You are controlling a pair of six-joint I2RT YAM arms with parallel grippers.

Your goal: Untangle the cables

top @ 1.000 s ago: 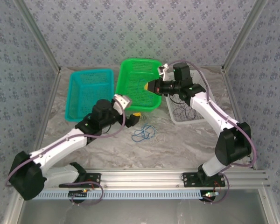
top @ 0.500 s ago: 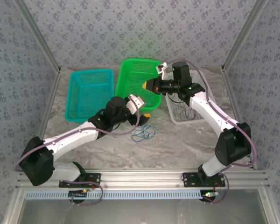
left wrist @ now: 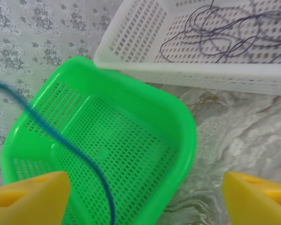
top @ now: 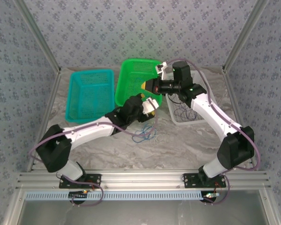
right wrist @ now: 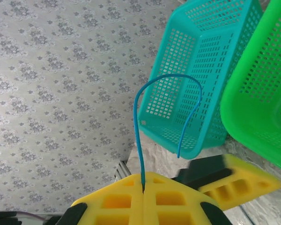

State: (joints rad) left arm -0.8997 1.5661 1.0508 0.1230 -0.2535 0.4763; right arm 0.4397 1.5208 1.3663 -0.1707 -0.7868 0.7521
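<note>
Right pincer (right wrist: pixel 143 187) clamped on blue cable (right wrist: pixel 136 126); strand crosses left pincer (left wrist: pixel 147 201), fingers apart, from 10 to 6 o'clock.

Robot test booth, lab type: metal frame posts (top: pixel 42 40), patterned cloth walls (top: pixel 131 28), two arms (top: pixel 89 133) bolted on rail (top: pixel 145 178) at surface (top: pixel 178 145) edge.
</note>
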